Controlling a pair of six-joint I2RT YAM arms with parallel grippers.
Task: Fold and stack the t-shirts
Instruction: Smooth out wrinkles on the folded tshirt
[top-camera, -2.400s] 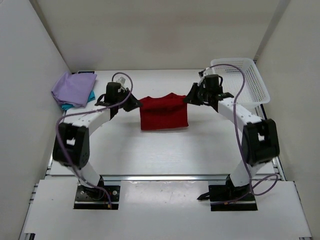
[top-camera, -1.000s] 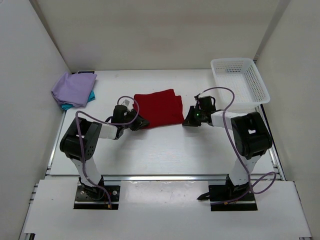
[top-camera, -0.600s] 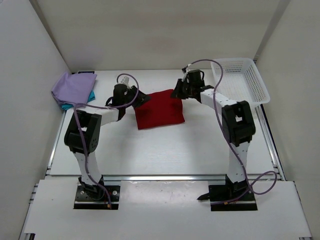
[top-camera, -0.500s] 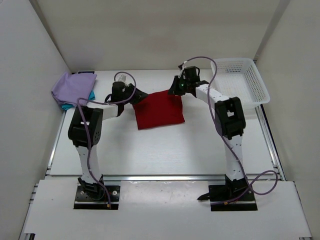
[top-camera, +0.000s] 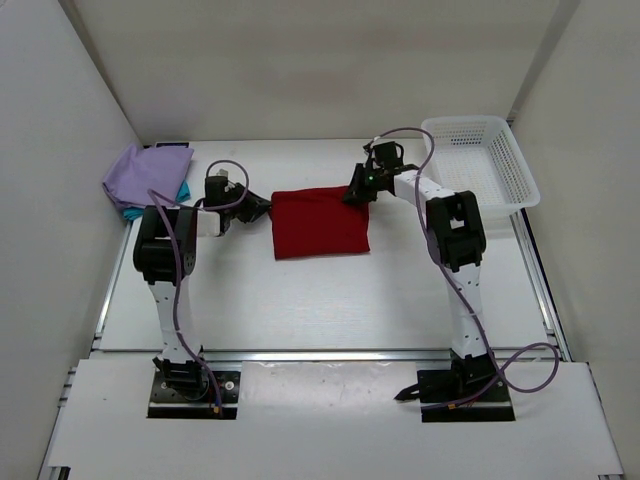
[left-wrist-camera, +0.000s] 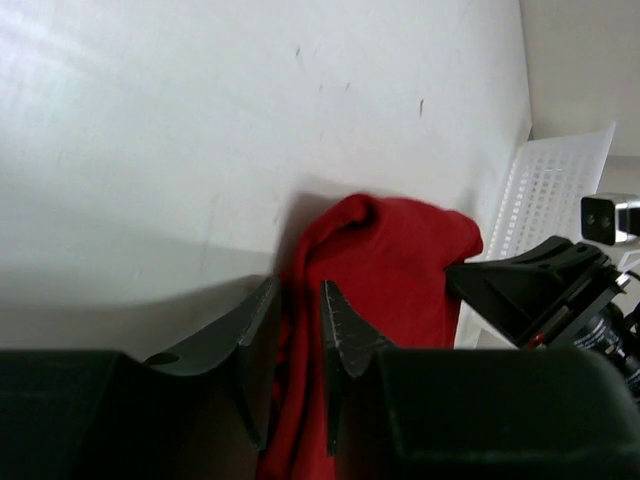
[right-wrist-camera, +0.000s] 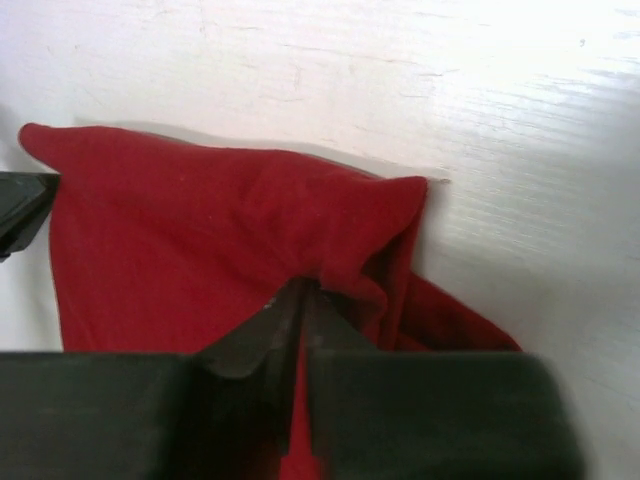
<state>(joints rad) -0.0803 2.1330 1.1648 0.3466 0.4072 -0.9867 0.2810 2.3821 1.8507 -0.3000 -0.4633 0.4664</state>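
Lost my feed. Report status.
Left gripper slightly open at far left corner of red t-shirt, right gripper shut on far right corner. Shirt folded, on table. Basket stands apart, right.

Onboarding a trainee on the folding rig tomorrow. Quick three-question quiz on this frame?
1. What lies under the lavender t-shirt?
2. The right fingers pinch: A the red t-shirt; B a cable; C nothing.
3. True or false: the white basket holds no shirt.
Key: 1 the teal t-shirt; 2 A; 3 true.
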